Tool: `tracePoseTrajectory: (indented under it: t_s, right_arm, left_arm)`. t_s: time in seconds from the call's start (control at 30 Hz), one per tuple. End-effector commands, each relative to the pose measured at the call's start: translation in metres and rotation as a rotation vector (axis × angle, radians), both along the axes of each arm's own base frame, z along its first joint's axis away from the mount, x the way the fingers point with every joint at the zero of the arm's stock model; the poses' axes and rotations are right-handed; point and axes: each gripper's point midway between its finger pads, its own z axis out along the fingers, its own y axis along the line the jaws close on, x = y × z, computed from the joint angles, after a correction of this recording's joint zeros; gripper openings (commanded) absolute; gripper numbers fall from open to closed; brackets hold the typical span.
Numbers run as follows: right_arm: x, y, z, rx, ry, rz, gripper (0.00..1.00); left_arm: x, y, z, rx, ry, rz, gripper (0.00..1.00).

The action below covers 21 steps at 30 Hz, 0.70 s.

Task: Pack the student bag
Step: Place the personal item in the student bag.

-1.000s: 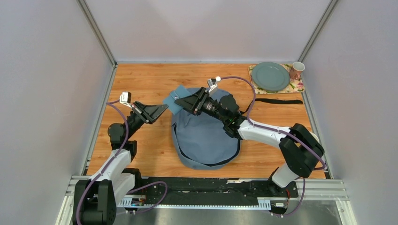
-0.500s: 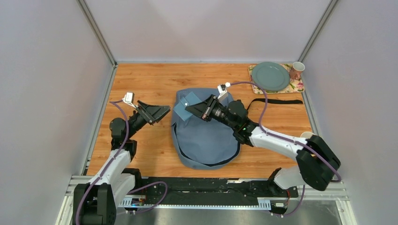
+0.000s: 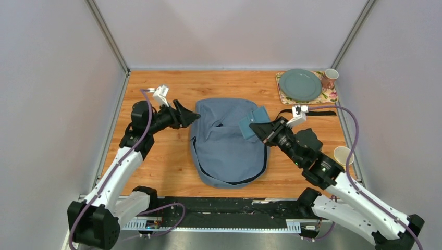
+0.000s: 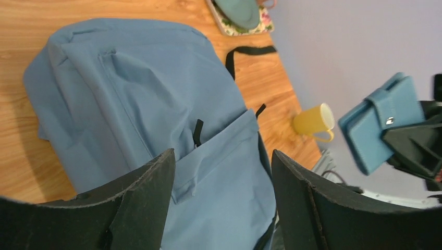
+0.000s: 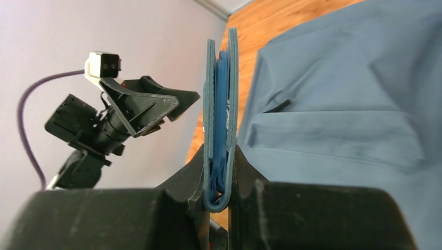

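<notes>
We find the right hand (image 3: 262, 129) clamped on a blue wallet (image 3: 252, 124), held upright on its edge with the fold seated between the jaws, as the right wrist view shows plainly. The wallet hangs in the air just over the right edge of the student bag (image 3: 229, 148), not touching it. The left hand (image 3: 187, 112) stands with its jaws spread wide and empty at the bag's far left corner, pointed across the cloth toward the front pocket (image 4: 219, 166) and its zip pull (image 4: 197, 131). The bag lies flat in the middle of the surface (image 3: 167, 88), one black strap (image 3: 310, 112) trailing toward the right edge. A plate (image 3: 300, 85) sits at the far right corner and a yellow cup (image 3: 342, 154) near the right edge, both well apart from the work. Against the earliest frame the change is marked. Then, both hands met at the wallet beside the bag's far left corner, the left one closed. Since then the left hand has let go and opened, and the right arm has drawn back across the bag, carrying the wallet to the right side. The left arm has reached a little farther toward the bag's left edge. We judge this a completed handover: the wallet is now in the right hand alone, and the left is free to open the pocket. Nothing is packed yet, and we cannot tell whether the pocket is unzipped.
</notes>
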Motion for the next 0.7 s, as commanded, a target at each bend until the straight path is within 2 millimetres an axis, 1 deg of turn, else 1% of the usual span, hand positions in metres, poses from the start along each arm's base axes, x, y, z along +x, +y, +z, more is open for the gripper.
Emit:
tracePoseTrajectory:
  t_s: [0.0,0.03,0.07,0.1,0.13,0.17,0.2,0.23,0.27,0.3,0.33,0.37,0.4,0.43,0.47,0.5,0.53,0.57,0.6,0.63,0.67]
  right_arm:
    - [-0.004,-0.049,-0.027,-0.158,0.035,-0.153,0.00]
    - [-0.007,-0.051,-0.027,-0.159,0.040,-0.153,0.00]
    - [-0.010,-0.054,-0.026,-0.152,0.040,-0.152,0.00]
    - [-0.013,-0.058,-0.032,-0.166,0.058,-0.155,0.00]
    - [-0.015,-0.062,-0.036,-0.173,0.074,-0.162,0.00]
    - [-0.016,-0.067,-0.042,-0.173,0.100,-0.187,0.00]
    - [-0.020,-0.073,-0.048,-0.181,0.112,-0.194,0.00]
    - [-0.022,-0.075,-0.050,-0.176,0.115,-0.196,0.00]
    - [-0.024,-0.078,-0.058,-0.177,0.126,-0.204,0.00]
    - [-0.027,-0.081,-0.057,-0.157,0.124,-0.201,0.00]
    - [-0.029,-0.082,-0.057,-0.148,0.121,-0.202,0.00]
    - [-0.031,-0.083,-0.058,-0.144,0.122,-0.199,0.00]
    - [-0.033,-0.085,-0.061,-0.146,0.131,-0.199,0.00]
    - [-0.035,-0.087,-0.059,-0.137,0.124,-0.197,0.00]
    - [-0.036,-0.088,-0.060,-0.141,0.129,-0.199,0.00]
    - [-0.038,-0.089,-0.061,-0.148,0.133,-0.196,0.00]
    - [-0.039,-0.091,-0.061,-0.146,0.133,-0.198,0.00]
    - [-0.040,-0.093,-0.062,-0.151,0.136,-0.199,0.00]
    - [-0.041,-0.094,-0.063,-0.151,0.136,-0.202,0.00]
    - [-0.041,-0.095,-0.063,-0.149,0.140,-0.205,0.00]
    - [-0.042,-0.096,-0.063,-0.144,0.137,-0.205,0.00]
  left_arm:
    - [0.014,-0.014,-0.009,0.226,-0.036,-0.051,0.75]
    - [0.016,-0.024,0.003,0.239,-0.079,-0.084,0.75]
    - [0.020,-0.029,0.005,0.253,-0.087,-0.102,0.75]
    - [0.025,-0.036,-0.007,0.286,-0.049,-0.128,0.75]
    - [0.027,-0.049,0.004,0.319,-0.104,-0.163,0.75]
    - [0.029,-0.057,0.003,0.341,-0.105,-0.190,0.75]
    - [0.031,-0.067,-0.013,0.375,-0.064,-0.232,0.75]
    - [0.039,-0.074,-0.004,0.408,-0.113,-0.241,0.75]
    - [0.036,-0.088,-0.008,0.434,-0.127,-0.273,0.75]
    - [0.043,-0.097,-0.021,0.468,-0.120,-0.292,0.75]
    - [0.052,-0.102,-0.016,0.511,-0.177,-0.293,0.76]
    - [0.057,-0.114,-0.033,0.553,-0.163,-0.329,0.76]
    - [0.058,-0.116,-0.043,0.595,-0.141,-0.355,0.76]
    - [0.070,-0.122,-0.029,0.628,-0.201,-0.369,0.76]
    - [0.077,-0.128,-0.048,0.663,-0.169,-0.398,0.76]
    - [0.075,-0.131,-0.057,0.689,-0.135,-0.428,0.76]
    - [0.083,-0.137,-0.044,0.706,-0.187,-0.449,0.76]
    - [0.086,-0.141,-0.057,0.725,-0.160,-0.474,0.76]
    - [0.081,-0.145,-0.061,0.738,-0.152,-0.506,0.76]
    - [0.081,-0.150,-0.057,0.732,-0.165,-0.518,0.76]
    - [0.078,-0.154,-0.059,0.730,-0.162,-0.531,0.76]
